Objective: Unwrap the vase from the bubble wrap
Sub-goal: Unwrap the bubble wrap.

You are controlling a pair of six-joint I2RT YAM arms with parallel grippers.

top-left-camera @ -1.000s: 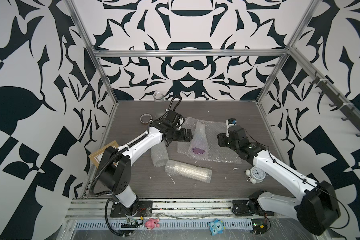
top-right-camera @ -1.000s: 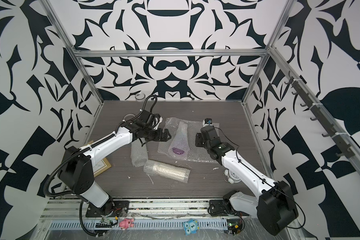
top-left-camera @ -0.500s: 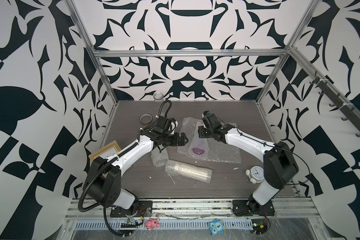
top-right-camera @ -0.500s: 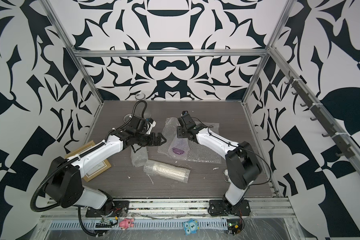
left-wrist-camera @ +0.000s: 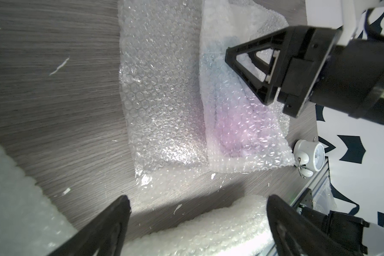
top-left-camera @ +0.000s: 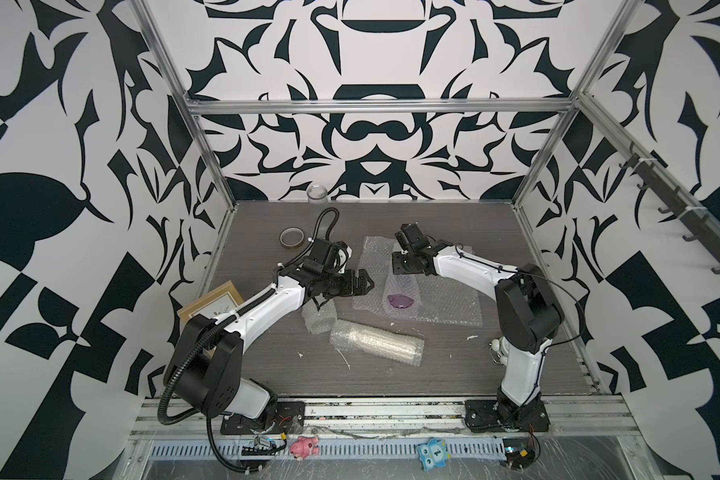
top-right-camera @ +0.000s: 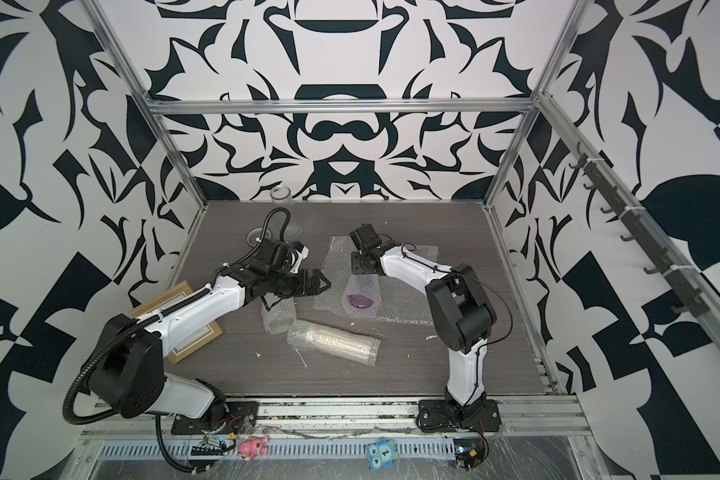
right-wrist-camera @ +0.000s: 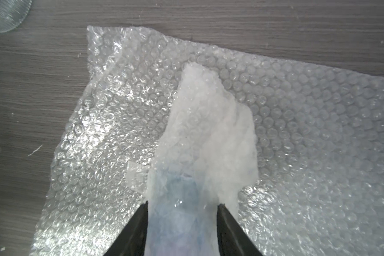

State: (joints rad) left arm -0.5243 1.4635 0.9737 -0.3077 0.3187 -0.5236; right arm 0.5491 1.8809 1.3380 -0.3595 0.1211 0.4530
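Since ~1 s ago the R arm has swung in from the table's right side, across the sheet, to the far end of the wrapped vase. L arm has eased back a little toward the front. Vase, sheet & rolls lie as before.

R arm: upper link upright over its base, forearm reaching to far-centre, wrist tipped down. R gripper (right-wrist-camera: pixel 182 206) has its jaws clamped either side of the narrow bluish end of the vase (top-left-camera: pixel 400 300), wrap still round it there.

L arm: stretched low from its base toward centre, forearm near level. L gripper (left-wrist-camera: pixel 197 199) has jaws spread wide w/ nothing btwn them. It's held above the table at the sheet's edge, w/ a short roll (top-left-camera: pixel 319 320) of wrap beneath the wrist.

Vase lies on its side mid-table, purple end toward the front, on the bubble wrap (top-left-camera: pixel 445 305), a flat sheet w/ a flap over the vase. A longer roll (top-left-camera: pixel 375 343) lies nearer the front.

Table (top-left-camera: pixel 454 374): dark grey wood grain, small white scraps. A glass jar (top-left-camera: pixel 316 193) sits at the far edge, a tape roll (top-left-camera: pixel 290 238) near it. Picture frame (top-left-camera: pixel 208 301) is partly under the L arm, alarm clock (left-wrist-camera: pixel 308 155) by the R arm. Walls: black-&-white pattern, alu frame.
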